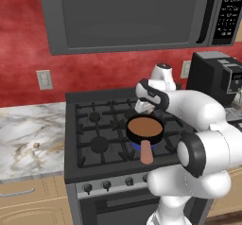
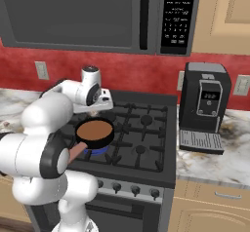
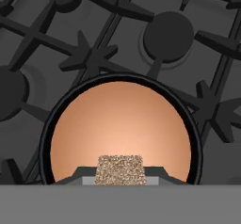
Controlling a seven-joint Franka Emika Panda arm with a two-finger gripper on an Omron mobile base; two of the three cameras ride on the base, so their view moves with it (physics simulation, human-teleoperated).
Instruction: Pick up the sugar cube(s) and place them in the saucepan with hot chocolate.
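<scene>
Even, soft light; low-res render.

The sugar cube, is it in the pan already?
Not yet. The sugar cube sits pinched in the pincer above the saucepan.

The stove (image 1: pixel 94 139) has black grates and round burners, and it carries a small black saucepan (image 1: pixel 145 128) of brown drink, which sits on a front burner directly below the hand (image 3: pixel 120 178), its handle pointing toward the stove's front edge. To the hand's left lies a marble counter (image 1: pixel 28 139). To its right a second stretch of counter (image 2: pixel 215 163) bears a dark coffee machine (image 2: pixel 202 106).
</scene>
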